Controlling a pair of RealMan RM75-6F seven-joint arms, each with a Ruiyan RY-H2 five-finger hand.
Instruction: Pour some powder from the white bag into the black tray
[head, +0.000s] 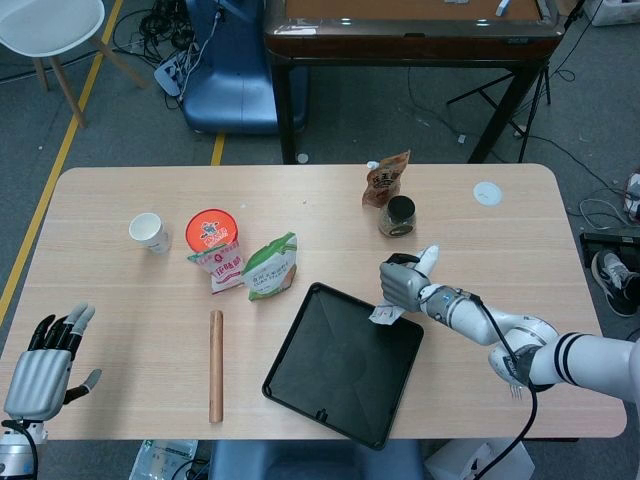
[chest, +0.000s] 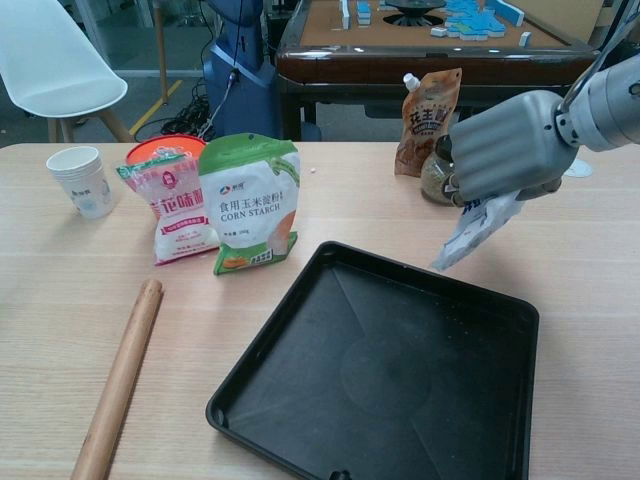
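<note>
— Where is the white bag (chest: 472, 228)?

— It hangs from the right robot hand (chest: 505, 148), whose fingers are curled tight around its top. The bag slants downward, its lower corner over the far right edge of the black tray (chest: 300, 310), just clear of the rim.

— And the tray itself?

— It lies on the worktop (head: 120, 290) directly below and toward the robot from that robot hand, turned at an angle. No powder can be made out on its dark floor.

— What sits beyond the right robot hand?

— A small dark-lidded jar (head: 398, 215) just behind it, and past that a brown spouted pouch (chest: 427, 107), standing upright. A small white disc (head: 487, 193) lies further out, toward the far right corner.

— To its left?

— A green-and-white corn starch bag (chest: 253, 203), a pink packet (chest: 179, 205) leaning against a red-lidded tub (head: 210, 227), then a paper cup (chest: 82, 180). A wooden rolling pin (chest: 120, 380) lies nearer the robot.

— The other robot hand?

— The left robot hand (head: 42, 360) is at the worktop's near left corner, fingers spread, holding nothing.
</note>
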